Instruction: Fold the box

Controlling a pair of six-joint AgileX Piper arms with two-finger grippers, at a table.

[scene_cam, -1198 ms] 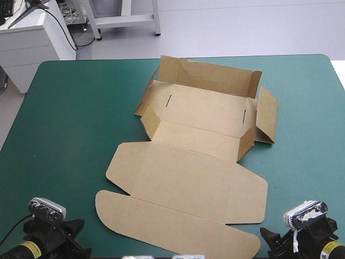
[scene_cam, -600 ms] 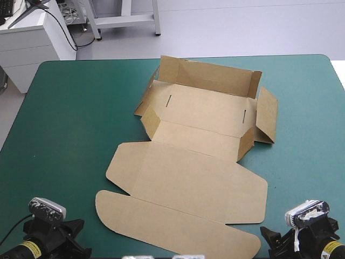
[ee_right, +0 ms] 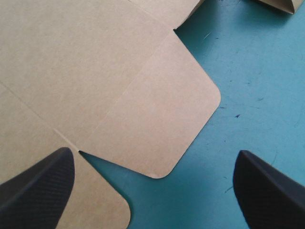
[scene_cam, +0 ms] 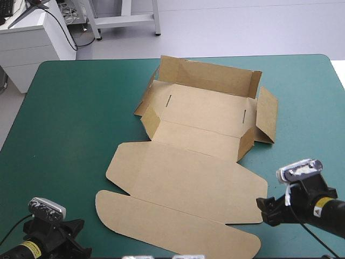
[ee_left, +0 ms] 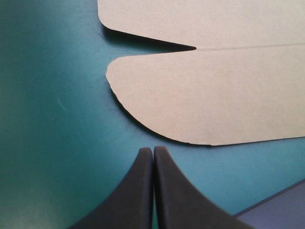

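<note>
The box (scene_cam: pixel 200 141), a cut sheet of brown board, lies across the middle of the teal-green cover (scene_cam: pixel 70 118) in the high view. Its tray (scene_cam: pixel 205 110) sits in the upper centre, the far wall upright and the side walls half raised and leaning outward, with two short slots in the floor. The lid (scene_cam: pixel 188 181) lies flat toward the bottom centre, and its long round-ended tuck flap (scene_cam: pixel 172 226) is nearest the bottom edge. The left gripper (ee_left: pixel 153 150) is at the bottom left, its two broad black fingers (ee_left: pixel 138 191) pressed together in one pointed arch over bare cover, just short of the tuck flap's rounded end and apart from it. The right gripper (ee_right: pixel 155 153) is at the lower right by the lid's edge, jaws spread wide: one finger (ee_right: pixel 38 191) is over the board beside the slit, the other over bare cover, and a rounded lid corner lies between them.
</note>
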